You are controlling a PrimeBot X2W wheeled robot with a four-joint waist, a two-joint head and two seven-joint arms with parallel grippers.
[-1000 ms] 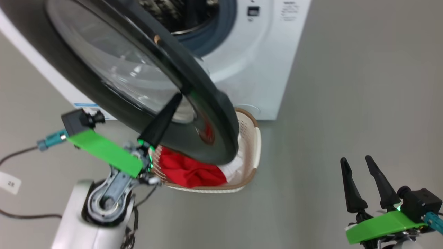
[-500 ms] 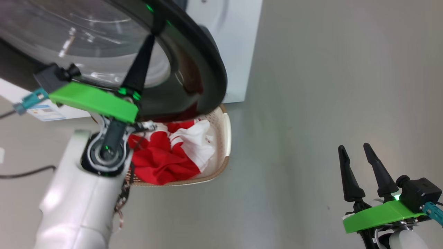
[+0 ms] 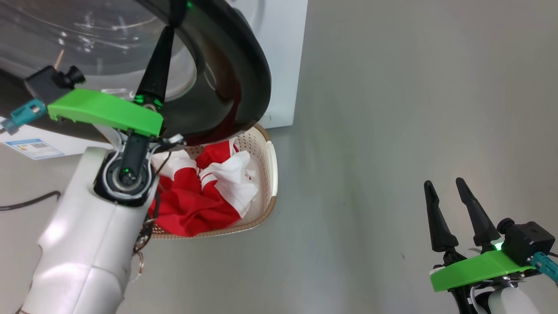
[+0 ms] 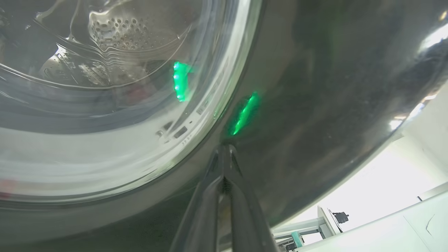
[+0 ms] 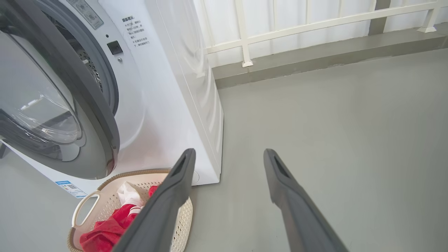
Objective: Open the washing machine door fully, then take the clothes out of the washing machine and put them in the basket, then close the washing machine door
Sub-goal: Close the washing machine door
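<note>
My left gripper [image 3: 166, 37], jaws pressed together, touches the black rim of the part-open washing machine door [image 3: 237, 74]. Under the door, the red and white clothes [image 3: 196, 205] lie in the basket [image 3: 271, 174]. My right gripper [image 3: 444, 188] hangs over the floor [image 3: 370, 131], jaws spread wide, empty.

So the floor [image 3: 370, 131] is plain smooth grey, with one tiny dark speck [image 3: 402, 256] on it. A thin black cable [image 3: 30, 202] from my left arm hangs over the floor at the left edge of the head view. Along the floor's far edge there's a darker grey kerb [image 5: 315, 57], raised a bit above it, and a white railing [image 5: 241, 33] stands on that. Past the railing it's just white, can't tell what.
</note>
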